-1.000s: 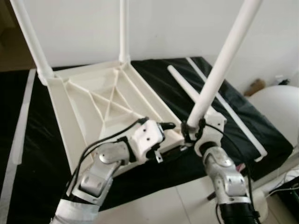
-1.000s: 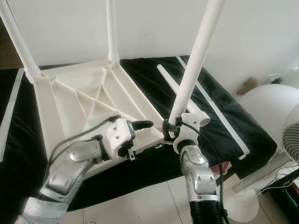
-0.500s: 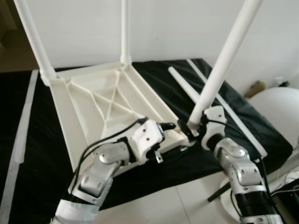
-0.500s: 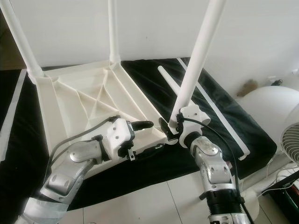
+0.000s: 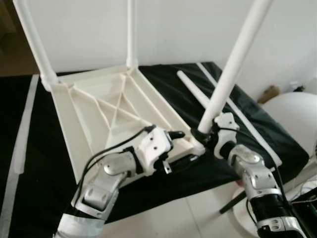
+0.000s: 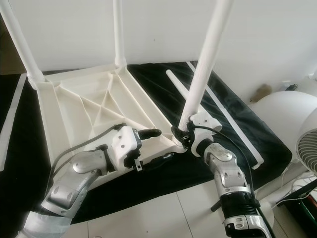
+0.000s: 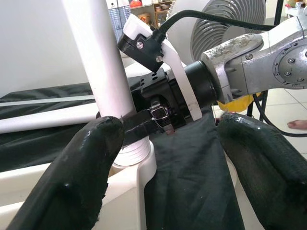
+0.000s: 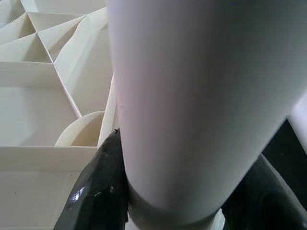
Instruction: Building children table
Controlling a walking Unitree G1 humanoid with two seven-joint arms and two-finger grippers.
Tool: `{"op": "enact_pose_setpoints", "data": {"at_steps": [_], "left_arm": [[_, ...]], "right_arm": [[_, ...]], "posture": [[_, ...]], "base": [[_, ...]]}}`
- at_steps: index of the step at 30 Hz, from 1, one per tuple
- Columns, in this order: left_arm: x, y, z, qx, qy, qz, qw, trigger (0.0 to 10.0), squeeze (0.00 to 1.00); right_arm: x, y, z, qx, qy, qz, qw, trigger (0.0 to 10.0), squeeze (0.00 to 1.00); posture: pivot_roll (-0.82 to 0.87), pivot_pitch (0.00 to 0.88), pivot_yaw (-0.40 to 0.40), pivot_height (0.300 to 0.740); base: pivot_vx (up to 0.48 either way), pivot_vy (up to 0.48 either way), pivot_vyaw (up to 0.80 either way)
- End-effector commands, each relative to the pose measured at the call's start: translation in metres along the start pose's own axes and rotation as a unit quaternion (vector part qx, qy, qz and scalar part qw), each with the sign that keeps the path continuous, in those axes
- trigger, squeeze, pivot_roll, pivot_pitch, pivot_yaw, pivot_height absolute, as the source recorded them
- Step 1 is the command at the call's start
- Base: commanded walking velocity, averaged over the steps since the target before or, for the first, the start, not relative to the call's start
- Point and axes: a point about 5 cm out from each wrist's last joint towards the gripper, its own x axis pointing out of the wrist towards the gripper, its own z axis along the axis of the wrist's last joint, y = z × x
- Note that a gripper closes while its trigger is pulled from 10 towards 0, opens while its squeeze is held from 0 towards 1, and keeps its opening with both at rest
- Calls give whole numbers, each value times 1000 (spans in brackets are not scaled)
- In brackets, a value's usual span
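Note:
The white tabletop point(image 5: 99, 114) lies upside down on a black cloth, with two legs point(image 5: 34, 42) point(image 5: 131, 32) standing in its far corners. My right gripper point(image 5: 205, 136) is shut on the lower end of a third white leg point(image 5: 233, 69), which leans up to the right from the near right corner socket point(image 7: 136, 155). In the right wrist view the leg point(image 8: 192, 96) sits between both black fingers point(image 8: 98, 187). My left gripper point(image 5: 176, 141) is at the same corner's rim, open, its fingers point(image 7: 86, 172) wide apart. A fourth leg point(image 5: 195, 91) lies loose on the cloth.
A long white strip point(image 5: 237, 111) lies on the cloth right of the loose leg. A white round fan point(image 6: 309, 144) and cables stand at the right on the tiled floor. A white wall is close behind the tabletop.
My right forearm has swung out to the right and its wrist has turned around the leg's base. The leg leans about as before. The left arm has stayed put.

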Motion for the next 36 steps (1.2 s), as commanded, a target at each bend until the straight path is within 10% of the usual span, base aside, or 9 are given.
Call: {"op": "enact_pose_setpoints", "data": {"at_steps": [1, 7, 8, 28, 36], "left_arm": [[0, 1, 2, 0, -1, 19, 1000, 10000, 0], [0, 1, 2, -1, -1, 18, 1000, 10000, 0], [0, 1, 2, -2, -2, 18, 1000, 10000, 0], [0, -1, 1, -9, -2, 14, 1000, 10000, 0], [0, -1, 1, -10, -2, 14, 1000, 10000, 0]], "right_arm": [[-1, 1, -4, -11, 10, 6, 1000, 0, 0], [-1, 0, -5, -7, 8, 2, 1000, 0, 0], [-1, 0, -5, 1, 8, -7, 1000, 10000, 0], [2, 21, -8, 74, 14, -210, 975, 10000, 0], [4, 40, -5, 144, -1, -302, 942, 10000, 0]], "posture": [[-34, 46, -62, 740], [-38, 48, -61, 740], [-40, 48, -60, 740], [-41, 57, -59, 740], [-30, 52, -64, 740]], "base": [[0, 0, 0], [0, 0, 0], [0, 0, 0], [0, 0, 0], [0, 0, 0]]}}
